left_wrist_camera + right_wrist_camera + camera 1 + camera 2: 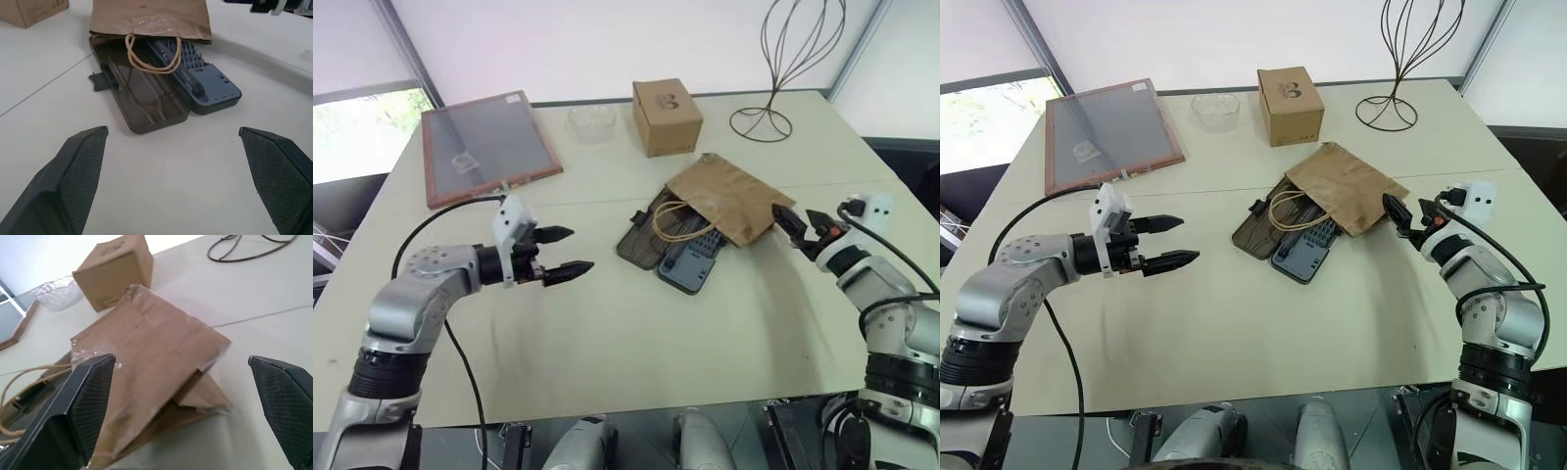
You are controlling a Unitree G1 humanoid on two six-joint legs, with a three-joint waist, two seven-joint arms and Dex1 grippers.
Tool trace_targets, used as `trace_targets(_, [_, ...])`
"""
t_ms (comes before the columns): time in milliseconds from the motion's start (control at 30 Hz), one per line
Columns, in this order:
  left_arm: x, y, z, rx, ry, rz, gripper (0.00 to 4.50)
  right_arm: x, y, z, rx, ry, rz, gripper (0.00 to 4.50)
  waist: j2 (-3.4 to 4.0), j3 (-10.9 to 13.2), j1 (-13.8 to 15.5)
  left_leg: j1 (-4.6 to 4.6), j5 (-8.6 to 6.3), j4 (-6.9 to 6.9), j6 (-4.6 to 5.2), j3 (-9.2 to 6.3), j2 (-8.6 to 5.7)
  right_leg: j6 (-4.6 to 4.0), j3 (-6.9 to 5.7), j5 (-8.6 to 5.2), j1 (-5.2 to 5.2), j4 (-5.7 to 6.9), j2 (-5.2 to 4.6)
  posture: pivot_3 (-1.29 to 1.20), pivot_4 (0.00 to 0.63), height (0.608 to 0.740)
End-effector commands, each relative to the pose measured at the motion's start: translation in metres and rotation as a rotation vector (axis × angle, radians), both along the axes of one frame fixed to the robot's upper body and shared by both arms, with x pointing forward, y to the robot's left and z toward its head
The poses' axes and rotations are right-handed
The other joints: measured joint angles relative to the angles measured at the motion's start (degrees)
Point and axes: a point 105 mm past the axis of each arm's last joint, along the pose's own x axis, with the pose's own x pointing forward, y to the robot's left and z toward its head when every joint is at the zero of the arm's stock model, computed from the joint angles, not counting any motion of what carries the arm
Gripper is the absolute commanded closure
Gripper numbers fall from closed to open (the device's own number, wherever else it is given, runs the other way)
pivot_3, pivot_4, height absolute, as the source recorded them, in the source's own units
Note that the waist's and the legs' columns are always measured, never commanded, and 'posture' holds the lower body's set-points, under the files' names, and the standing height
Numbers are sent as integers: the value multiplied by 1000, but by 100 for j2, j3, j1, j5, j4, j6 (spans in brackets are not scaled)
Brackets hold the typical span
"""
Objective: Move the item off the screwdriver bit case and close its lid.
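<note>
Screwdriver bit case (689,264) is lying open near the middle of the table (636,333), its grey tray facing up and its dark see-through lid (641,240) folded flat on the tabletop on the robot's left side of the tray. A brown paper bag (729,201) is resting across the far end of the case, hiding that part of it, and the bag's cord handles (677,223) are looping down over the tray and the lid (the bag looks flat and creased).

Left gripper (582,249) is hovering above the table to the left of the case, well apart from it, with its two black fingers spread wide and nothing between them. Right gripper (786,223) is hanging just beside the bag's right-hand corner, its fingers also parted and gripping nothing; whether a fingertip is touching the paper, I cannot tell.

Farther back, a cardboard box (667,117) is standing beyond the bag, a clear bowl (592,120) is sitting beside it, a wooden-framed panel (487,147) is lying toward the left corner, and a wire stand (783,59) is rising at the back right.
</note>
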Motion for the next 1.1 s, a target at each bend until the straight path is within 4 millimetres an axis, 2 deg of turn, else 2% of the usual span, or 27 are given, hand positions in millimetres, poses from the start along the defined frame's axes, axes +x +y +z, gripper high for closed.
trace_targets(33, [-2,-2,10,-14,-34,-14,26,10,1,15,-10,-61,20,0,0,0,-15,0,0,0,0,3,0,0,2,0,0,0,0,0,150,740])
trace_targets(233, [1,-3,7,5,-42,-14,26,37,10,7,20,-53,48,0,0,0,-99,1,0,-7,0,10,5,0,8,0,-8,1,2,0,150,740])
trace_targets(400, [3,-3,9,5,-61,2,26,49,17,-6,47,-11,73,0,0,0,-88,0,1,-8,-1,11,5,0,9,0,-9,1,3,0,150,740])
trace_targets(467, [4,-2,10,4,-73,17,0,52,18,-7,79,-9,75,518,0,0,-90,0,1,-8,-1,11,5,0,9,0,-9,1,3,0,150,740])
trace_targets(533, [5,-1,10,4,-78,25,0,53,18,-4,86,-28,84,1297,0,0,-95,0,1,-8,-1,11,5,0,9,0,-9,1,3,0,150,740])
trace_targets(700, [4,-2,7,2,-74,28,0,51,23,2,77,-53,112,4079,1,0,-98,0,1,-9,-1,11,5,0,10,0,-11,1,4,0,150,740])
trace_targets(733, [4,-3,6,2,-73,27,0,51,23,4,74,-58,115,4468,1,0,-98,0,1,-9,-1,11,5,0,11,0,-11,1,4,0,150,740])
trace_targets(833, [5,-4,4,0,-69,25,0,49,22,12,69,-94,105,4468,1,0,-99,0,1,-9,-1,12,5,0,11,0,-12,1,5,0,150,740])
trace_targets(933, [5,-5,1,4,-65,23,0,44,15,31,87,-165,69,4468,1,0,-91,-1,1,-9,-1,12,5,0,13,0,-12,1,4,0,150,740])
trace_targets(1000, [5,-6,0,3,-62,23,0,35,-7,51,127,-243,-33,4468,1,0,-78,-2,1,-9,-1,13,5,0,13,0,-14,2,4,0,150,740])
trace_targets(1100, [5,-5,-1,1,-59,26,0,20,-35,64,158,-301,-161,4468,1,0,-62,-2,1,-9,-1,12,5,0,13,0,-15,3,5,0,150,740])
